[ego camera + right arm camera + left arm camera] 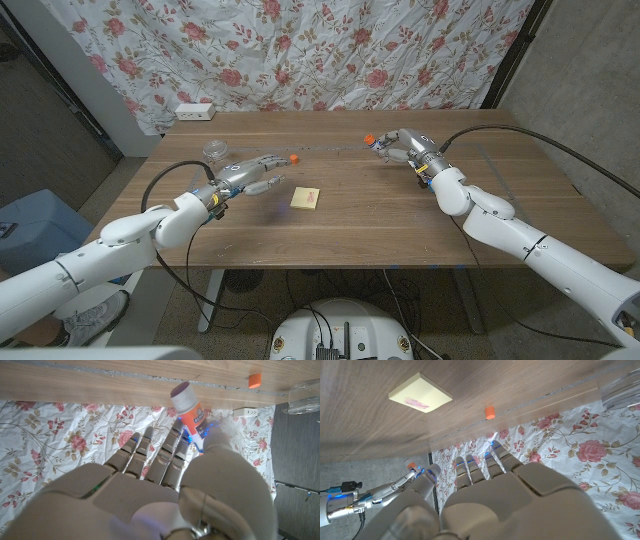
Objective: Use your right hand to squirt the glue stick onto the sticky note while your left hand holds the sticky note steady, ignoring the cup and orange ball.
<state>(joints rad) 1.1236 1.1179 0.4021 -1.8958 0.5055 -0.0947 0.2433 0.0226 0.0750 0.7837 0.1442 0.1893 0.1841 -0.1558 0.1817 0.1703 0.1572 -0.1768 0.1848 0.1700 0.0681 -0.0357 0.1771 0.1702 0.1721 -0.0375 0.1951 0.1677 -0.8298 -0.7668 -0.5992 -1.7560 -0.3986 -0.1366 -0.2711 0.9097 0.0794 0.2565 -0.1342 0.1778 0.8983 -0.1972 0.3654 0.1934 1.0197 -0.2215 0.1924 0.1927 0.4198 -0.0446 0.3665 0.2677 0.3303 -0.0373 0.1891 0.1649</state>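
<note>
Glue stick (372, 142) is being gripped by the right hand (400, 146) in the upper right of centre of the head view, orange end pointing toward picture left. Yellow sticky note (306, 198) is lying at frame centre, down and to the left of that hand, well apart from it. Left hand (247, 176) is being held open, holding nothing, just left of the note and nearer to it; contact is not seen

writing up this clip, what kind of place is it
Probably a makeshift indoor lab or workshop: a wooden table, a floral sheet hung as a backdrop, a white power strip at the table's back edge.
</note>
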